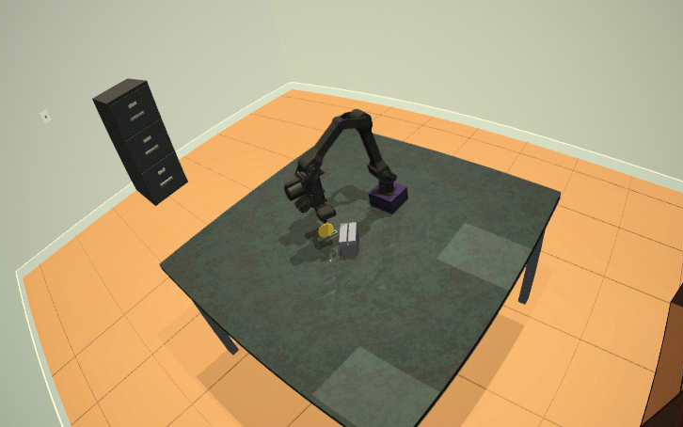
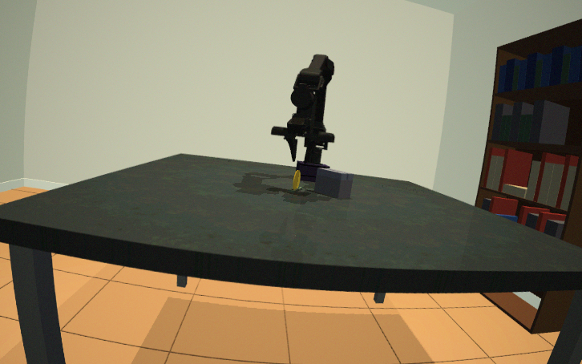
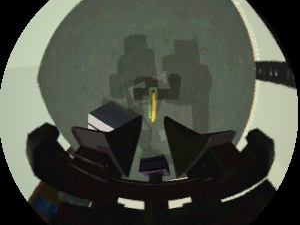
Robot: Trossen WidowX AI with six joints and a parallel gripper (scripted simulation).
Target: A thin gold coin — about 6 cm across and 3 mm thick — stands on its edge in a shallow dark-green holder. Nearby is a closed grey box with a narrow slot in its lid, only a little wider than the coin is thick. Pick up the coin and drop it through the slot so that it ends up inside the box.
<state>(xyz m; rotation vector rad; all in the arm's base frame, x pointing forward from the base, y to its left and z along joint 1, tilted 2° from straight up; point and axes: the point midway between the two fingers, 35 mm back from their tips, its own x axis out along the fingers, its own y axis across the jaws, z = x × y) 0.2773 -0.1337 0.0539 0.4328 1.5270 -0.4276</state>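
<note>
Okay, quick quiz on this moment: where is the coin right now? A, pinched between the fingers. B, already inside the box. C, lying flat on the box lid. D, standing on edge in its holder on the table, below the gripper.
D: the coin stands on edge in its holder beside the box, with the gripper just above it, fingers apart and holding nothing.
</note>
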